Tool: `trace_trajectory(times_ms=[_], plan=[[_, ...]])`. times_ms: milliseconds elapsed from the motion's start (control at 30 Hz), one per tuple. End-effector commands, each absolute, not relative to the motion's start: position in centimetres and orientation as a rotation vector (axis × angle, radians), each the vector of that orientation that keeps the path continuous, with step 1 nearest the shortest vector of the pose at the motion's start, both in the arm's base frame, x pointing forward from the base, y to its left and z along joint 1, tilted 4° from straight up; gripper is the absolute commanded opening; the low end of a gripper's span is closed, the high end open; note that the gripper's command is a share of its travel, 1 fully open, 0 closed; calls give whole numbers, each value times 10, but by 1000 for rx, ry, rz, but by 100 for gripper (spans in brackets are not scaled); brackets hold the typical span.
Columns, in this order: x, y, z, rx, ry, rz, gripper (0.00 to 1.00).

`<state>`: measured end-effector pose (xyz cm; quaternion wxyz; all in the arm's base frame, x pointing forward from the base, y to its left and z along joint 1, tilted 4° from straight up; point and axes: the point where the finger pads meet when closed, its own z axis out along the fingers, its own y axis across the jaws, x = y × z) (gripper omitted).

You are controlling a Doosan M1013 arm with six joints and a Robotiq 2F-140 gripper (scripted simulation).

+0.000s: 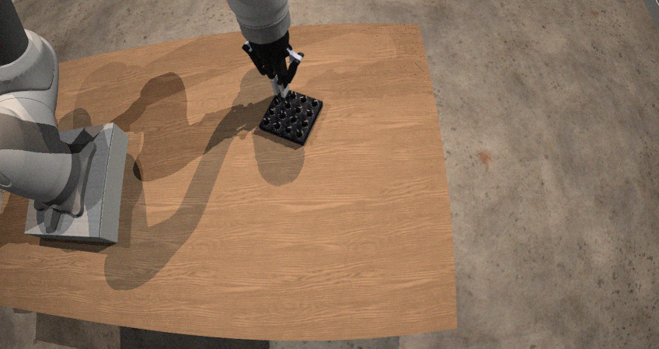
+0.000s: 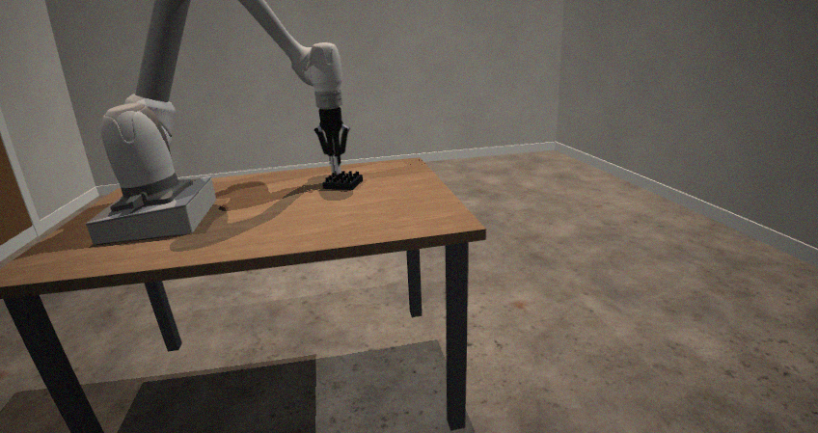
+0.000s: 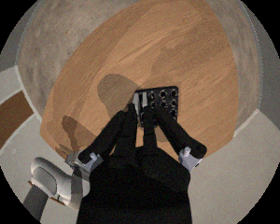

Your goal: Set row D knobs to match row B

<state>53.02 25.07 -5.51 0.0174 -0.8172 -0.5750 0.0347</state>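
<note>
The black knob box (image 1: 289,115) stands flat on the wooden table, right of its middle toward the far edge. It also shows in the exterior view (image 2: 342,180) and in the wrist view (image 3: 157,101). It carries a four-by-four grid of small black knobs; their white lines and the printed names are too small to read. My gripper (image 1: 280,93) points straight down over the box's far-left corner as the top camera sees it. Its fingers are drawn close together around the corner knob (image 1: 277,99) there. The fingertips also show in the exterior view (image 2: 334,171) and in the wrist view (image 3: 142,112).
The arm's grey base block (image 1: 78,183) sits at the table's left end, well apart from the box. The table's far edge lies a short way behind the box.
</note>
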Motion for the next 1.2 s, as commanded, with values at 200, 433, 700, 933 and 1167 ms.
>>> trace_trajectory(times_ms=[200,433,700,933,1167], plan=[[530,251,-55,-2534,-1794,108,5],[530,251,-55,-2518,-1815,107,5],[530,251,-55,-2459,-1890,105,5],[530,251,-55,-2397,-1966,103,5],[530,251,-55,-2271,-2104,99,5]])
